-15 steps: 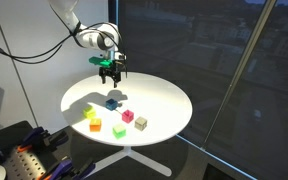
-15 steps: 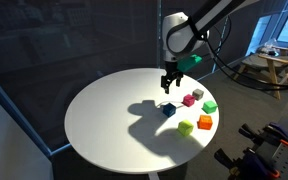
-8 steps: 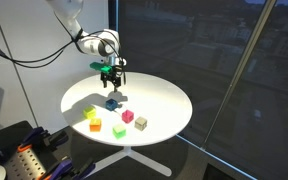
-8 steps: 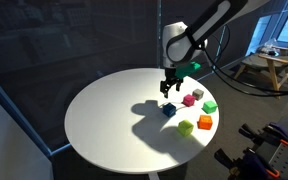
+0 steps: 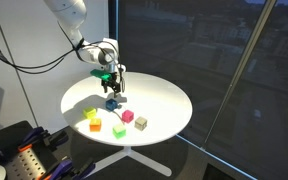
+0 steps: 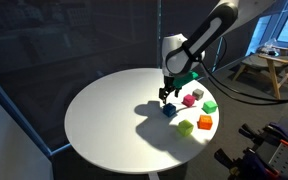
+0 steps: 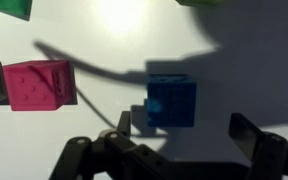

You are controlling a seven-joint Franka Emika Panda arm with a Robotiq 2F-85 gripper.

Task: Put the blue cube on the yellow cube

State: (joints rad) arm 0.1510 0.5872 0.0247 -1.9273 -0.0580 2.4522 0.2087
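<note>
just over the blue cube [image 7: 172, 102] hangs the hand [image 6: 166, 95], spread wide

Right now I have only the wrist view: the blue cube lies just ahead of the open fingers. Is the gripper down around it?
Observer: No. In both exterior views the gripper hangs just above the blue cube, not touching it.
Operator: Is any cube outside my frame?
Observer: Yes, an orange cube stands close beside the yellow cube.
Operator: Is anything stacked on the yellow one?
Observer: Nothing. In an exterior view its top is bare.
</note>
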